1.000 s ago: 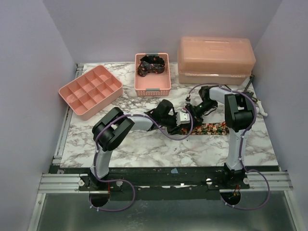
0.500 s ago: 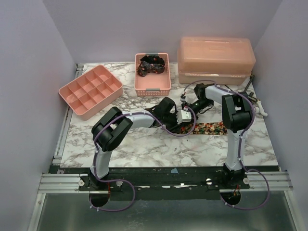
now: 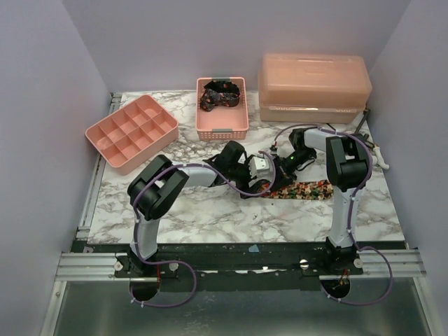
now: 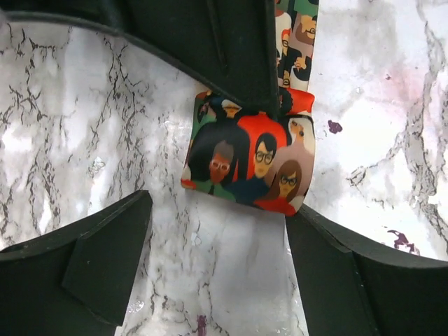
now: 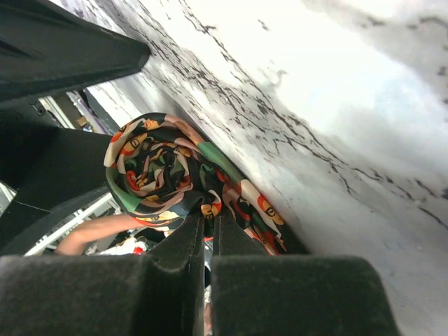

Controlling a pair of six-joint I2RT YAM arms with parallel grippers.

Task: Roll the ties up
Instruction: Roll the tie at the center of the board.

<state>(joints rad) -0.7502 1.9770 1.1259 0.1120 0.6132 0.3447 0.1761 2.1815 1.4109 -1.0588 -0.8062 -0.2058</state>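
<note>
Partly rolled red, orange and green face-printed fabric necktie [image 4: 248, 164] on white marbled desk [image 3: 210, 210], right of centre, flat tail trailing right. Spread wide astride the roll, gripping nothing: left tool [image 4: 220, 238]. Closed, tips against the coil's side: right tool [image 5: 208, 227]. Likely to spring loose or telescope if released unsupported.

ties [image 3: 308, 188] 2 | basket [image 3: 222, 127] 1 | divided tray [image 3: 130, 134] 1 | lidded bin [image 3: 313, 78] 1 | arms [image 3: 165, 190] 2
</note>
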